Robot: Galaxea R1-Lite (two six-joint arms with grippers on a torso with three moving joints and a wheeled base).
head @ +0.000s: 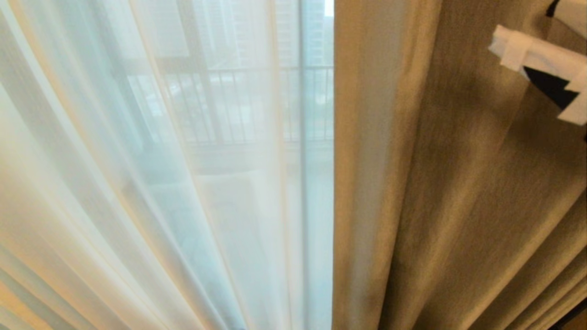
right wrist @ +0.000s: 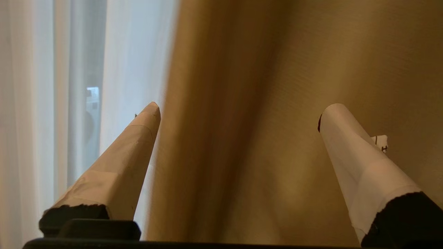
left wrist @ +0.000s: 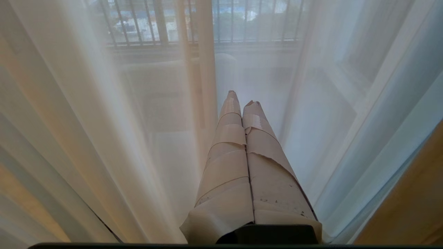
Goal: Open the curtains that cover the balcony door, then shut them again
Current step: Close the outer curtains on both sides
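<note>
The curtains fill the head view: a thin white sheer [head: 137, 183] on the left and a thick beige drape [head: 458, 183] on the right, whose straight edge hangs down the middle. Behind the sheer the balcony door shows dimly by an upright frame bar [head: 301, 137]. My right gripper [head: 536, 80] is at the upper right in front of the drape. In its wrist view it [right wrist: 242, 110] stands open, with the drape [right wrist: 277, 103] spanning the gap and one finger [right wrist: 138, 138] by the drape's edge. My left gripper [left wrist: 242, 98] is shut, empty, facing the sheer's folds [left wrist: 86, 121].
A railing of dark upright bars [head: 257, 101] shows through the sheer beyond the glass, with tall buildings far behind. The beige drape also borders the left wrist view [left wrist: 415, 207]. Fabric is close on every side.
</note>
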